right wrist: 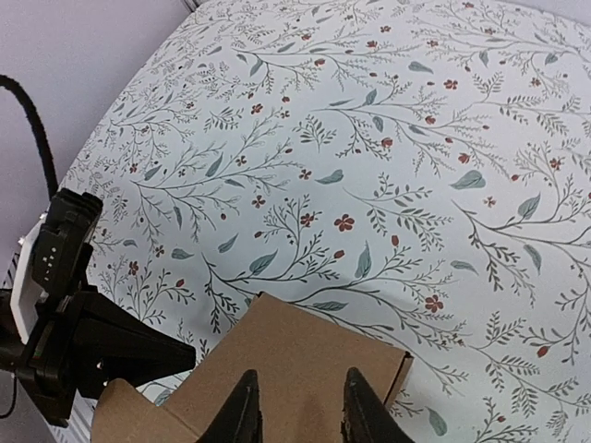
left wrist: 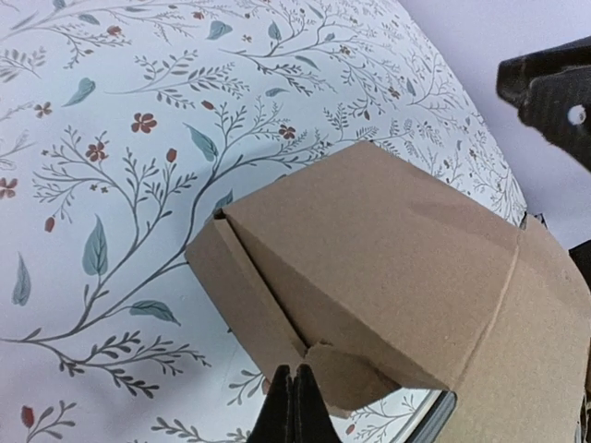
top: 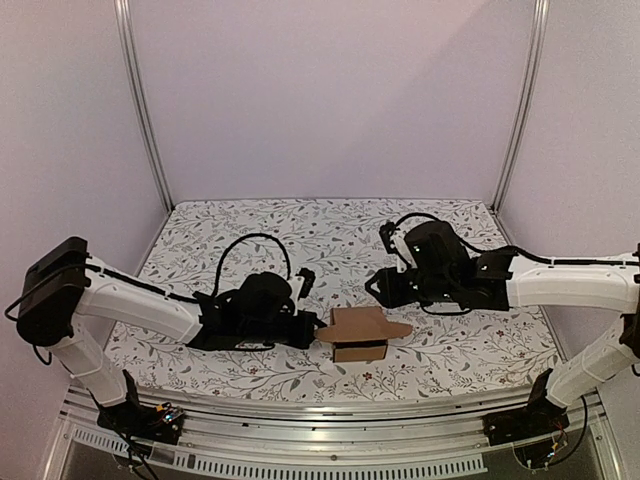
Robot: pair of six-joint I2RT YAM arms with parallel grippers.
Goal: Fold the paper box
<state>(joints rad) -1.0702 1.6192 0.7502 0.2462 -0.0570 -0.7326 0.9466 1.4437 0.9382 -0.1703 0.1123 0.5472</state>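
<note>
The paper box (top: 358, 332) is a small brown cardboard box on the floral tablecloth, in front of both arms, with a lid flap sticking out to its right. My left gripper (top: 318, 330) is shut, and its tips rest against the box's left side. In the left wrist view the shut fingertips (left wrist: 294, 401) meet a small side tab of the box (left wrist: 388, 249), with nothing between them. My right gripper (top: 378, 287) hovers just behind the box. In the right wrist view this gripper (right wrist: 300, 411) is open, and the box's top panel (right wrist: 295, 351) shows beyond the gap.
The floral cloth (top: 300, 240) covers the table up to the pale back and side walls. Metal posts (top: 145, 100) stand at the two back corners. A metal rail (top: 330, 445) runs along the near edge. The left arm (right wrist: 74, 341) shows in the right wrist view.
</note>
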